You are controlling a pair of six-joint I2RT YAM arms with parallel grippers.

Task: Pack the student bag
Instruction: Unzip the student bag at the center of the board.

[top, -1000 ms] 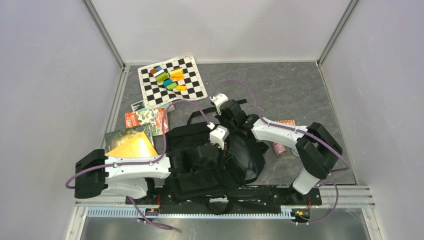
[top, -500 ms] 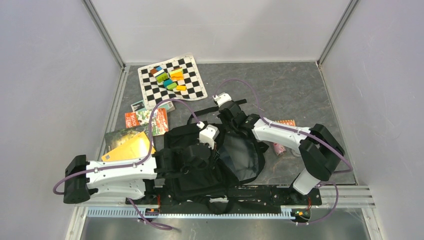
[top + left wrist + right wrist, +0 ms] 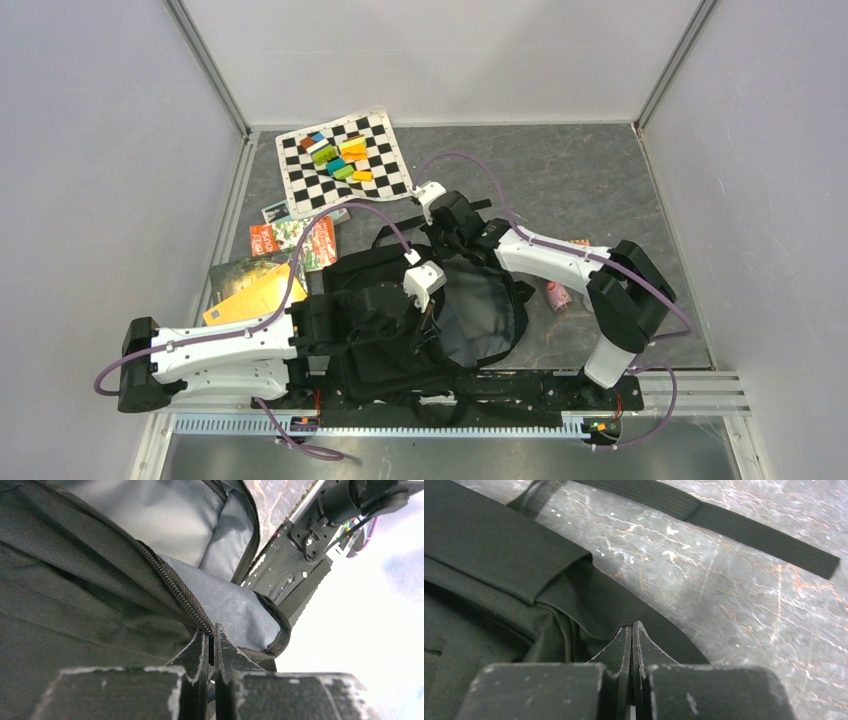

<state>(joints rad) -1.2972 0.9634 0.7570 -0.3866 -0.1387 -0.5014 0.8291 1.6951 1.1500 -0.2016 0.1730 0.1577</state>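
The student bag (image 3: 390, 345), a big black backpack, lies between my arms with its mouth pulled apart and the grey lining (image 3: 480, 305) showing. My left gripper (image 3: 432, 308) is shut on the bag's zipper edge (image 3: 180, 597); in the left wrist view the jaws (image 3: 211, 630) pinch that edge, with the grey lining (image 3: 165, 515) beyond. My right gripper (image 3: 452, 238) is shut on the black fabric at the bag's far rim; in the right wrist view (image 3: 631, 626) the tips bite a fold of cloth. A loose strap (image 3: 734, 525) lies on the table past it.
A checkered mat (image 3: 385, 180) with several coloured blocks (image 3: 340, 155) lies at the back. Booklets (image 3: 290, 240) and a yellow one (image 3: 255, 295) sit to the bag's left. A small pink item (image 3: 555, 295) and an orange card (image 3: 576, 243) lie right of the bag.
My left arm has drawn back toward the near left, pulling the zipper edge with it, so the bag's mouth has spread and more grey lining shows. The right gripper shifted slightly left.
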